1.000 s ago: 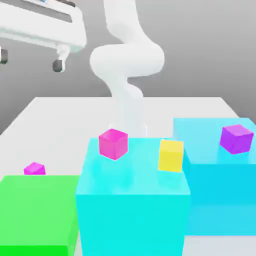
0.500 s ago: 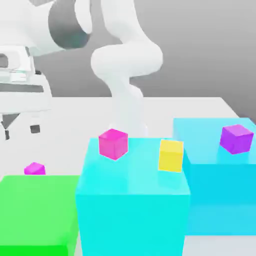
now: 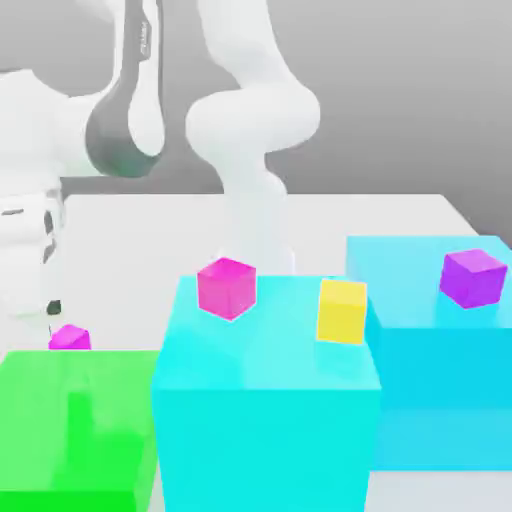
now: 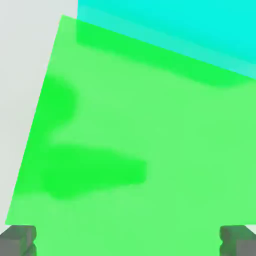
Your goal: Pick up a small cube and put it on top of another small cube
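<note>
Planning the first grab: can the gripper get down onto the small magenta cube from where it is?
Probably yes. The magenta cube sits in the open beyond the green block, nothing on top of it. The gripper is open, looking down on the green block, so it looks to need only a short shift across.

We found the fuchsia cube (image 3: pixel 69 338) in the open; the green block (image 3: pixel 75 425) stood just in front of it and the arm (image 3: pixel 35 230) directly above. The rose cube (image 3: pixel 227 288) and yellow cube (image 3: pixel 342 311) sat near each other on the cyan block (image 3: pixel 265 400), open above.
</note>
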